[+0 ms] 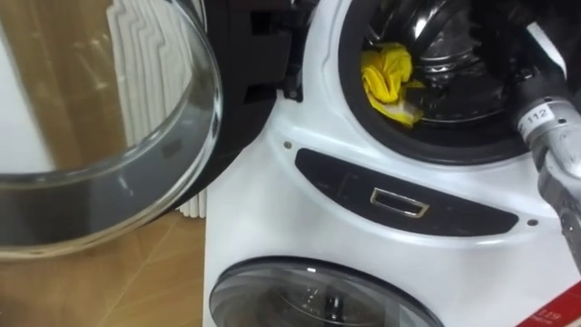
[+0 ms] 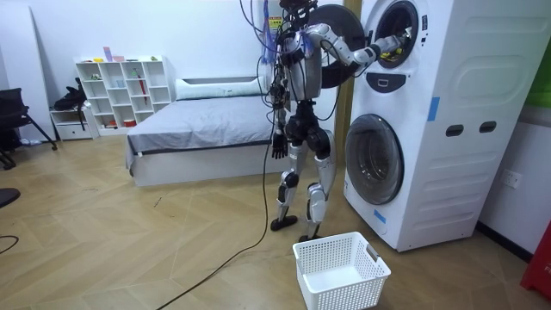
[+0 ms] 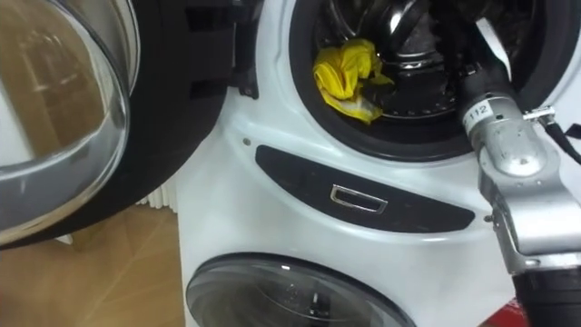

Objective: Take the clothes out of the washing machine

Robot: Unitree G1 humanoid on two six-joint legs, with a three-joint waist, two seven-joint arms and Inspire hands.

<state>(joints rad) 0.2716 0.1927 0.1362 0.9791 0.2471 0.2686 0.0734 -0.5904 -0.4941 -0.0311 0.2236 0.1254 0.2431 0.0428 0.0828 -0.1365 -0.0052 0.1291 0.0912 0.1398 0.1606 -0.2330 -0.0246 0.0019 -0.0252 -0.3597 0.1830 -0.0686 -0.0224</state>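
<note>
Yellow cloth is seen bunched inside the upper drum of the washing machine, at about 8 o'clock of the round opening, resting against the dark rim seal with one pale edge hanging towards the lip. The glass door is swung fully aside at 9 o'clock, so the opening is unobstructed. The right robot hand is reached into the drum, at roughly 3 o'clock from the cloth; its fingers are lost among the dark drum parts in the eye views, so whether it is wide or narrow cannot be told, but it is holding nothing. The left robot hand is hung beside the hip in the room view, too small there for its state to be read.

The cloth is judged to be light, soft and limp, with deep folds. No stiffness can be expected, so it will drape and trail once lifted, and a damp patch may cling to the seal. A hold is best taken on the thick crumpled middle, where several layers can be gathered at once, rather than on the thin hanging edge, which could slip free. A white basket is set on the floor before the lower door, at 6 o'clock from the drum
</note>
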